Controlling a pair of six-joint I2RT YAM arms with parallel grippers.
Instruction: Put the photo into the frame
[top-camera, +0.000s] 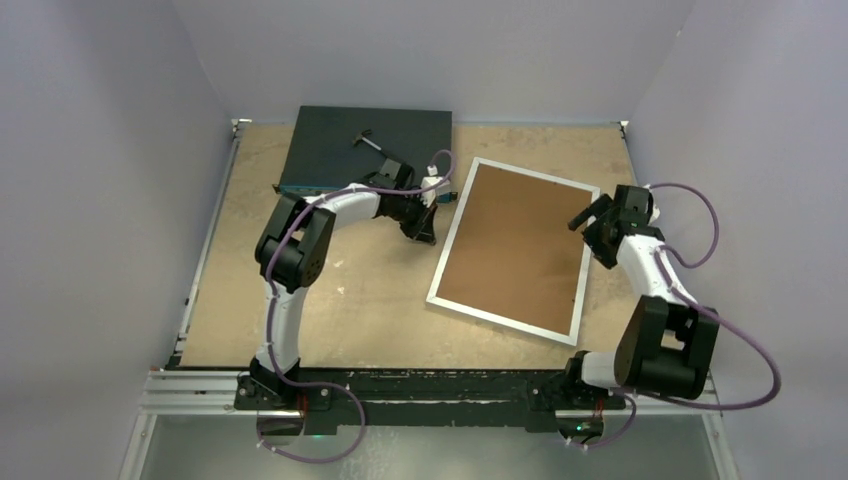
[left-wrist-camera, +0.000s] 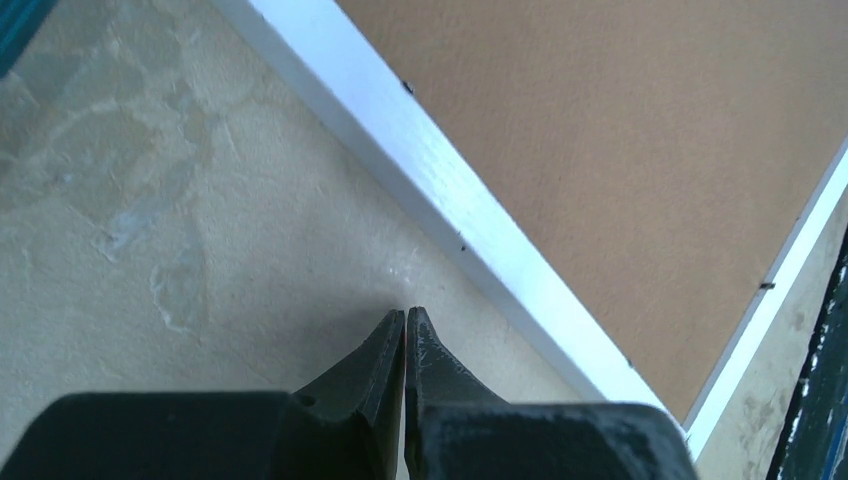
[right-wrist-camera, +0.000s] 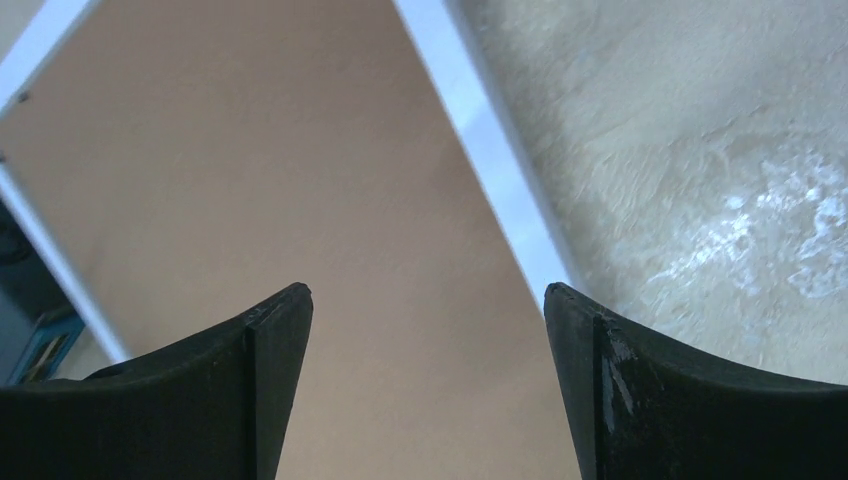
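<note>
At the upper left of the top view a dark flat rectangular box lies on the tan table. In front of its right end, the left gripper hangs just beside the left edge of the large white-bordered picture frame, fingers pressed together and holding nothing. A plain brown backing board fills the frame. Over its right edge the right gripper stands wide and empty. The glossy landscape photo shows nowhere; presumably it lies under the board, so the task looks nearly done, with perhaps only fastening left.
</note>
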